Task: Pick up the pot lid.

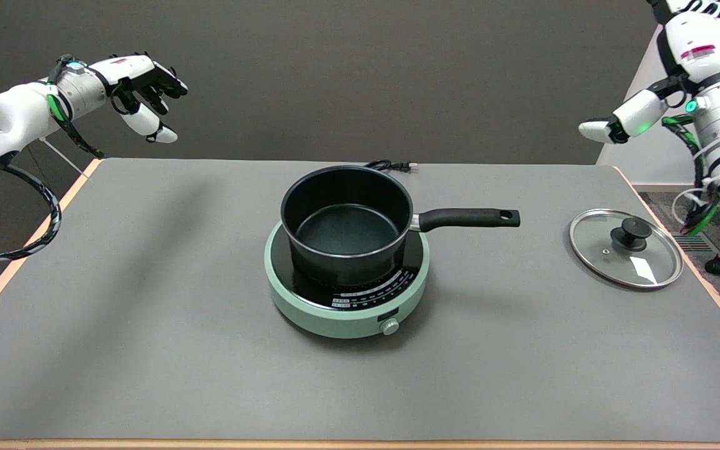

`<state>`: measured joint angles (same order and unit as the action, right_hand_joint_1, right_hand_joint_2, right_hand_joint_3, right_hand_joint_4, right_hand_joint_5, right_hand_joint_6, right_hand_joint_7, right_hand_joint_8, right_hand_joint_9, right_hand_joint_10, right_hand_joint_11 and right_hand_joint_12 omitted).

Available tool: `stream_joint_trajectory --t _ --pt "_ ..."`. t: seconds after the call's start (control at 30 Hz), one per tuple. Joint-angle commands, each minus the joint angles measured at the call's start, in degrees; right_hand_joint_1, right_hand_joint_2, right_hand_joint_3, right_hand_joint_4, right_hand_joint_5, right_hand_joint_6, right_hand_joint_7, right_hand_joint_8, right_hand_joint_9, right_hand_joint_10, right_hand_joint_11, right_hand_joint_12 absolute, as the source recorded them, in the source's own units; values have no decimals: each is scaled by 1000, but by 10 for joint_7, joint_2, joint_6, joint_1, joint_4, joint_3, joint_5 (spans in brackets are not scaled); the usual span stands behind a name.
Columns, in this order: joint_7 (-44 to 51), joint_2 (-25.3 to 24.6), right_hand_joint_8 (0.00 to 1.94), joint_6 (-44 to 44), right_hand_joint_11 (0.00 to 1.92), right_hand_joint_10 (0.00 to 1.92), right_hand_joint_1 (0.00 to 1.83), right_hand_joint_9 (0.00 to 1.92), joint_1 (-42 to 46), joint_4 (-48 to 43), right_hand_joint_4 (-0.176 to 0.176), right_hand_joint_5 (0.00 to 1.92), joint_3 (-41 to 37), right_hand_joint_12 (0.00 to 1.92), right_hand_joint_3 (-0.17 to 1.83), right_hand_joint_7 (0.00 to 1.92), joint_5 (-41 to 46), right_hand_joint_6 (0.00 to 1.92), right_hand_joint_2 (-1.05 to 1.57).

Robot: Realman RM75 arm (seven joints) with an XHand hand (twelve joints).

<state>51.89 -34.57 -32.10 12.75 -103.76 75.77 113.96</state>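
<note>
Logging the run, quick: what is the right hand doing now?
Right hand: raised at the upper right, above and behind the pot lid, holding nothing visible; open or closed cannot be told.

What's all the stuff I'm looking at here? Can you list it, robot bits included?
Grey rectangular table: one, grey with pale wood edge, fills the view.
Mint-green round induction cooker: one, table centre.
Black saucepan with long handle: one, on the cooker, handle pointing right.
Round glass pot lid with black knob: one, clear with metal rim, flat on the table's right side.
Black power cord: one, behind the saucepan.
Left hand: one, black-and-white, in the air, upper left.
Right hand: one, white, partly seen, above and behind the lid.
</note>
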Motion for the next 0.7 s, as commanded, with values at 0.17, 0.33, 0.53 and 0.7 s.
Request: stream_joint_trajectory --t 0.17,0.33,0.53,0.7 --pt "-87 4 28 -78 28 28 1090 28 -96 75 -176 28 186 28 1102 28 -141 28 -459" --pt "-103 5 28 -109 28 28 1090 28 -105 83 -176 28 216 28 1100 28 -172 28 -460" --pt "-126 4 28 -162 28 28 1091 28 -91 83 -176 28 224 28 1082 28 -217 28 -448" --pt "-147 -3 37 -194 37 37 1098 37 -47 83 -176 37 193 37 1043 37 -249 37 -417"
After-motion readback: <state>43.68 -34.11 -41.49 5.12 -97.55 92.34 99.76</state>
